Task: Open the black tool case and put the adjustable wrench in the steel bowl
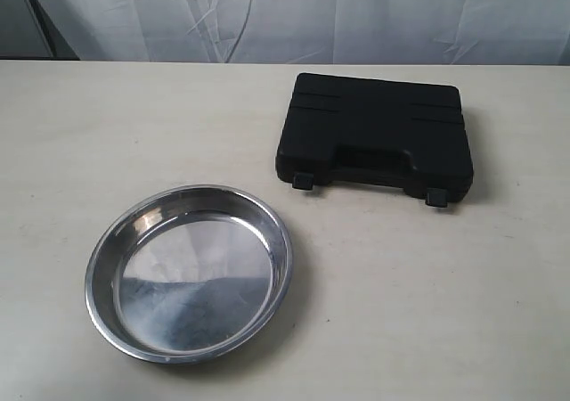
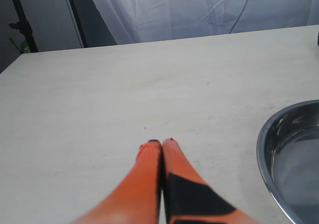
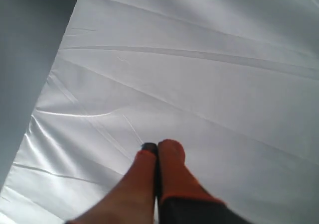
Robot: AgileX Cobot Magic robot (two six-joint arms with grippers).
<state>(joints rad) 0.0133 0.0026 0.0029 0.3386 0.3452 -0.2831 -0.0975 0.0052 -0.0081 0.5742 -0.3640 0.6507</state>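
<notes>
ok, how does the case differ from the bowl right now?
Case is matte black and rectangular; bowl is shiny steel and round. Case is shut, so its contents are hidden; bowl is open-topped and holds nothing. In the exterior view the case lies at the back right, the bowl at the front left. Shared: both rest flat on the table, apart from each other.
</notes>
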